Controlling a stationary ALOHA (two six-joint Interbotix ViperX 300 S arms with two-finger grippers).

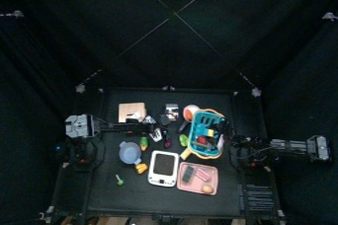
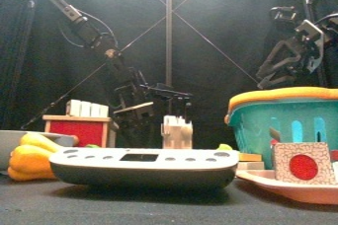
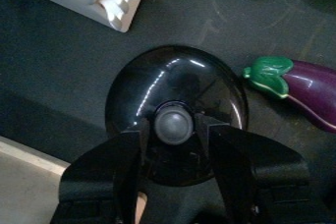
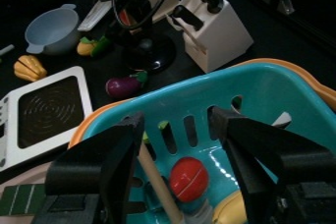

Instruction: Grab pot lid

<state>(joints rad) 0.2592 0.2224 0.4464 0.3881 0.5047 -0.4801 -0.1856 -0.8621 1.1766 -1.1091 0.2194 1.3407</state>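
Observation:
The pot lid point(image 3: 157, 76) is black and glossy with a grey knob point(image 3: 172, 122), and it lies flat on the dark table. My left gripper point(image 3: 176, 138) hangs right over it, open, with one jaw on each side of the knob and a gap showing to both. In the top view the left arm point(image 1: 126, 127) reaches in towards the table's middle. My right gripper point(image 4: 180, 122) is open above the teal basket point(image 4: 282, 100) and holds nothing.
A purple eggplant point(image 3: 309, 84) lies close beside the lid, and a white knife block point(image 4: 217, 22) stands just past it. Also on the table are a white toy hob, a grey pot point(image 1: 129, 152) and a pink plate point(image 1: 199, 177). The basket holds a red tomato point(image 4: 188, 176).

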